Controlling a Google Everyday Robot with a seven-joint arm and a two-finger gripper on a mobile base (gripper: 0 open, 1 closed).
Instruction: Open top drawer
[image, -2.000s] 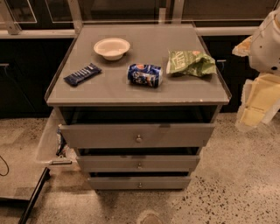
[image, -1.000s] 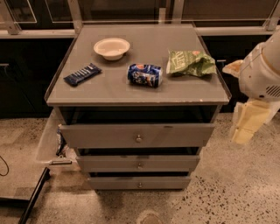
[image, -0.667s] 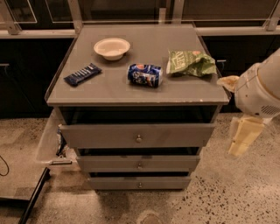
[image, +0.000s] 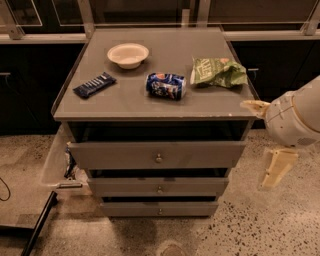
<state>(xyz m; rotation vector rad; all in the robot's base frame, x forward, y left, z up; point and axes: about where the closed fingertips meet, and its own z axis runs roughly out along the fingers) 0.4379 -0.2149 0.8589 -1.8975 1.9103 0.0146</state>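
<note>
**Gripper hanging at the right of the top drawer**

The top drawer (image: 120, 154) is sitting directly under the cabinet top (image: 125, 106), showing a dark gap above its front and a round knob (image: 159, 159) at its centre. Below it, two narrower drawers (image: 125, 187) are sitting. Above it, a bowl (image: 128, 54), a can (image: 166, 85), a green bag (image: 217, 72) and a dark wrapper (image: 94, 84) are lying. The gripper (image: 274, 166) is hanging to the drawer's right, apart from it; it is wide open.

3 drawers (image: 115, 155) (image: 125, 186) (image: 130, 208); 1 ea: bowl (image: 128, 54), can (image: 166, 85), chip bag (image: 218, 71), bar (image: 94, 84), gripper (image: 277, 167) (rt).

Grey top drawer (image: 115, 154) ajar (knob (image: 158, 158) centred); hand (image: 276, 167) right of it.
</note>
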